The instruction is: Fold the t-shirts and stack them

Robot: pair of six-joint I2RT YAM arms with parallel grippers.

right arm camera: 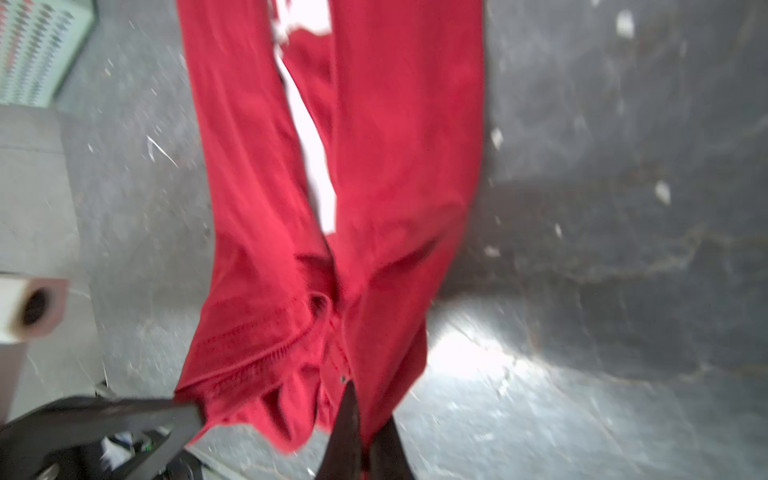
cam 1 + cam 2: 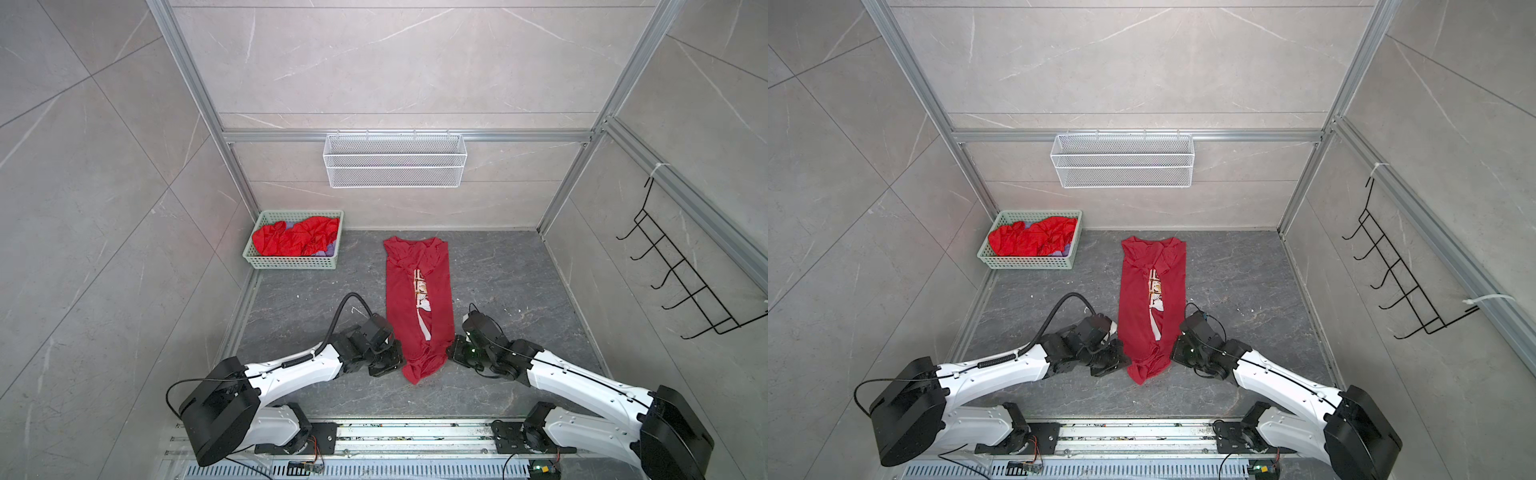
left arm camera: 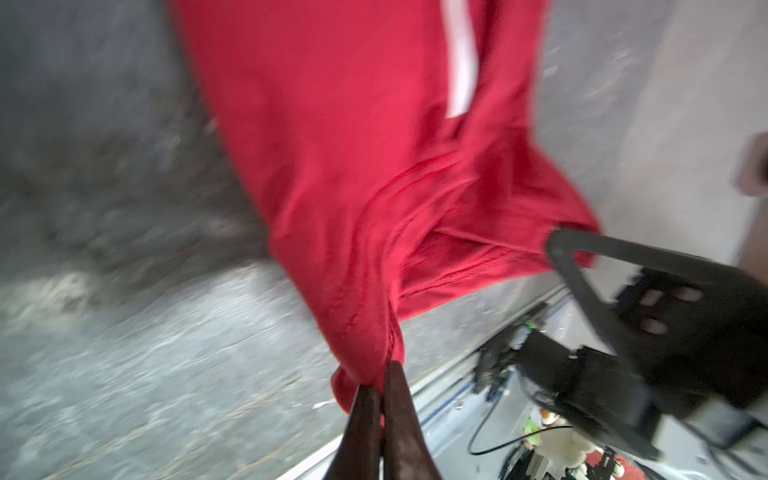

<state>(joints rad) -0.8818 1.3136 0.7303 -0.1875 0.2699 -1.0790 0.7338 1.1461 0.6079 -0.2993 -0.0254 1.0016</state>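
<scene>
- Far left, at the back of the table (image 2: 507, 274), a green basket (image 2: 291, 262) holds crumpled red shirts (image 2: 299, 237) that are not yet folded; no claw is near them.
- The left claw (image 3: 382, 376) is low at the near end of the work area. Its fingers are pressed together and pinch the left corner of the bottom hem of the dark red shirt (image 2: 409, 307).
- That shirt lies in the middle of the table as a long narrow strip, sides already turned in, with the collar (image 2: 419, 245) far away and the hem towards the robot. A sliver of white print (image 2: 420, 291) shows along the middle seam.
- The near end is bunched and lifted a little between the two claws, and the rest lies flat.
- The right claw (image 1: 365, 419) is likewise pressed together, pinching the right hem corner. The wrist views are blurred, so I cannot say whether each pinch has caught every layer.
- Step in hand, as I judge it: the lengthwise fold is done and the crosswise fold is starting.
- The next move probably calls for both claws to rise together, carry the hem evenly towards the collar, keep the strip taut and level, then lay it down squarely before letting go.
</scene>
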